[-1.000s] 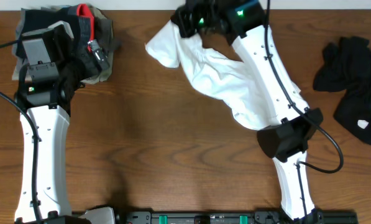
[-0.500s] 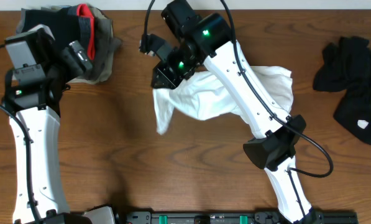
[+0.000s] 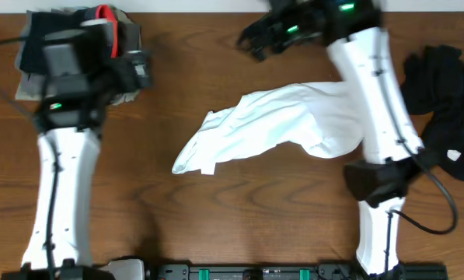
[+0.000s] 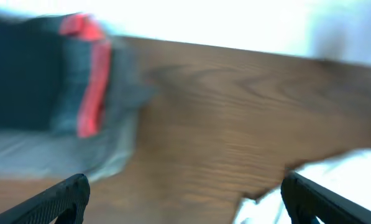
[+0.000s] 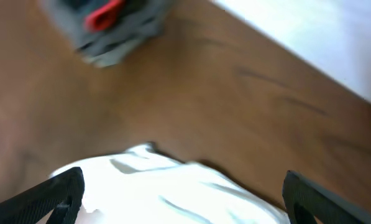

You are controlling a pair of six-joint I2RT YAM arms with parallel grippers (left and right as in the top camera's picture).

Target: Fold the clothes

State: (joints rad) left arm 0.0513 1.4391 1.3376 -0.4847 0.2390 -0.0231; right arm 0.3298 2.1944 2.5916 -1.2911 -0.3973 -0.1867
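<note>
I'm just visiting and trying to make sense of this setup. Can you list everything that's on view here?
white garment: one, white, spread crumpled across the middle of the table
stack of clothes: one, dark and grey with a red strip, far left corner
heap of clothes: one, black, right edge
table: one, brown wood, under everything
left arm: one, white and black, left side
right arm: one, white and black, reaching over the garment
left gripper: one, black, open, empty
right gripper: one, black, open, empty
</note>
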